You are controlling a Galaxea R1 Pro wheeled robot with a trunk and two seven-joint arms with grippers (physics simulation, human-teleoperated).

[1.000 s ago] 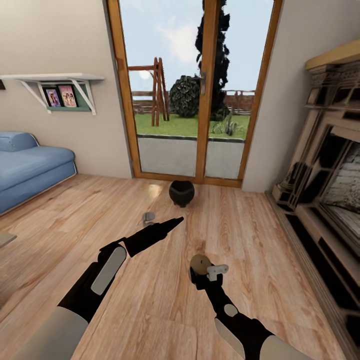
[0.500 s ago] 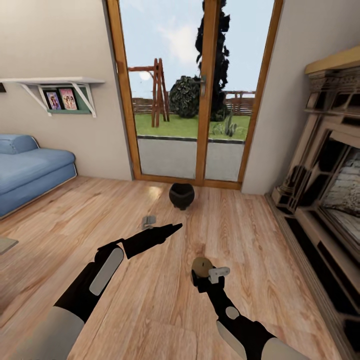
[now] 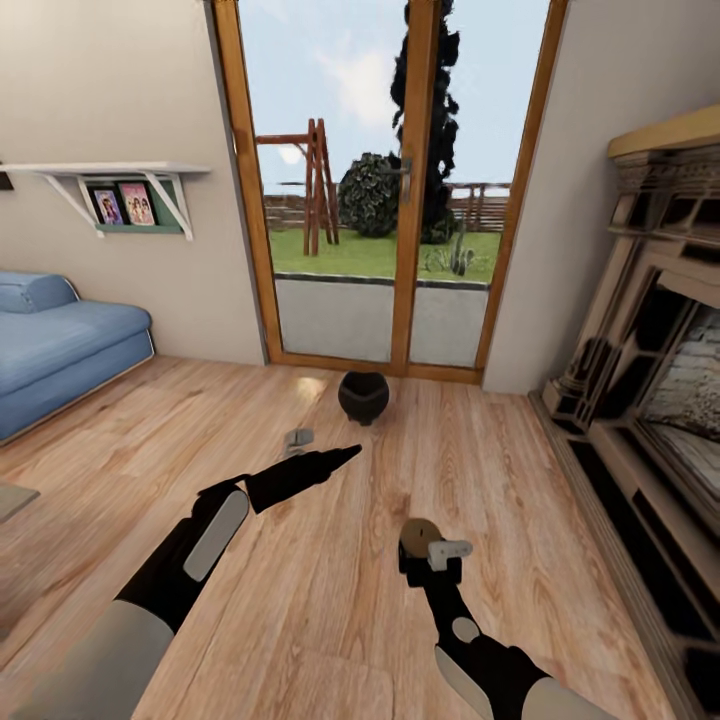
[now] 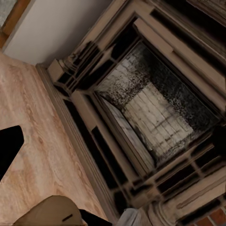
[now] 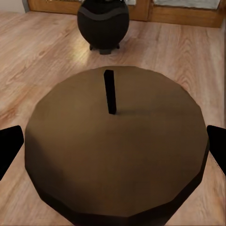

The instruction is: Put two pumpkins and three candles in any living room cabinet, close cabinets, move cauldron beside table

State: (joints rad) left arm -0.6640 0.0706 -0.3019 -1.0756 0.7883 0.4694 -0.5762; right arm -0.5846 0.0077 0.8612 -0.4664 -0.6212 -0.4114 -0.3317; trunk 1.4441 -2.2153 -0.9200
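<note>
Candle (image 3: pixel 420 534) sits clamped in the right gripper (image 3: pixel 432 556), not yet stowed. Cauldron (image 3: pixel 363 397) stands on the floor before the glass doors. Left gripper (image 3: pixel 340 456) looks open, empty.

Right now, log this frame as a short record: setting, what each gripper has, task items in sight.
setting: living room, wooden floor, glass door, fireplace, blue sofa
right gripper: shut on a candle
left gripper: holds nothing; open
cauldron: on the floor by the door
</note>
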